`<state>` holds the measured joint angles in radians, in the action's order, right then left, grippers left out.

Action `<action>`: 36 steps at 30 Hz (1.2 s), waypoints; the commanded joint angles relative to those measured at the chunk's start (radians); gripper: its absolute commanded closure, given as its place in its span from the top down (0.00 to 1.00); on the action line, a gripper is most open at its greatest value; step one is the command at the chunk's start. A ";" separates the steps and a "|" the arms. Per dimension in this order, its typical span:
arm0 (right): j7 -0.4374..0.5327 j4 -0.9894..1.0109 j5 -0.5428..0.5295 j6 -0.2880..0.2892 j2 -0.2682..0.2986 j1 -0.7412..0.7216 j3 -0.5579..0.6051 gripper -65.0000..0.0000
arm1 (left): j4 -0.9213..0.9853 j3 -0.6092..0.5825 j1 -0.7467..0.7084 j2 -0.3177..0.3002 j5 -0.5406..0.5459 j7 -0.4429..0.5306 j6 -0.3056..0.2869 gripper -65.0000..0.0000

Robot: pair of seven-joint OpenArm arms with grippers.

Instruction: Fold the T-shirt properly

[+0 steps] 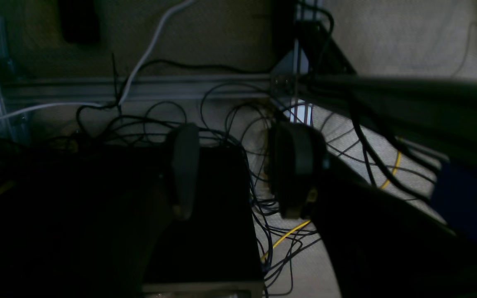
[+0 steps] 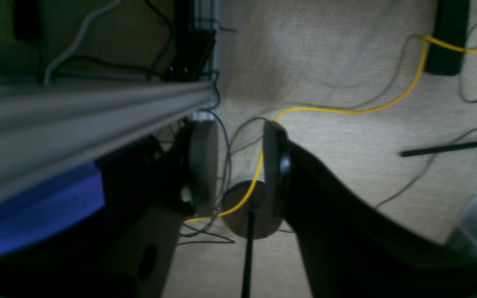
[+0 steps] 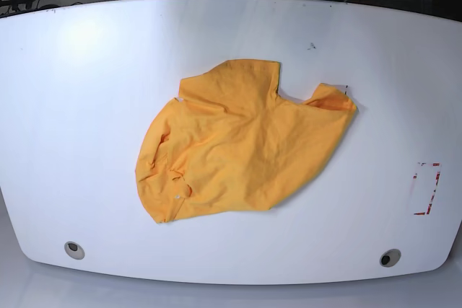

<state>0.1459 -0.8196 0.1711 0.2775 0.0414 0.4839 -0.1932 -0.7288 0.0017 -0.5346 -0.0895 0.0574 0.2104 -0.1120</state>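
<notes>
Left wrist view: your left gripper parted, nothing between fingers, only floor cables below. Right gripper likewise parted, empty, yellow cable on carpet behind. Both arms parked off table, barely in base view. Shirt lies crumpled mid-table, one sleeve flung toward far right edge. You have no fold made yet; flattening and every fold still ahead, by my judgement. Left wrist picture very dark; collar and lower hem hard to make out
</notes>
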 commanded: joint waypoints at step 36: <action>0.005 -1.058 -0.393 0.010 -0.016 0.789 -0.009 0.27 | -1.115 0.149 -0.721 -0.003 0.002 0.010 -0.001 0.42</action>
<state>0.1230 -1.8305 -0.2031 0.2829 0.0223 1.2469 -0.1974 -1.7992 0.1490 -1.2335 -0.0898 0.0566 0.1986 -0.1123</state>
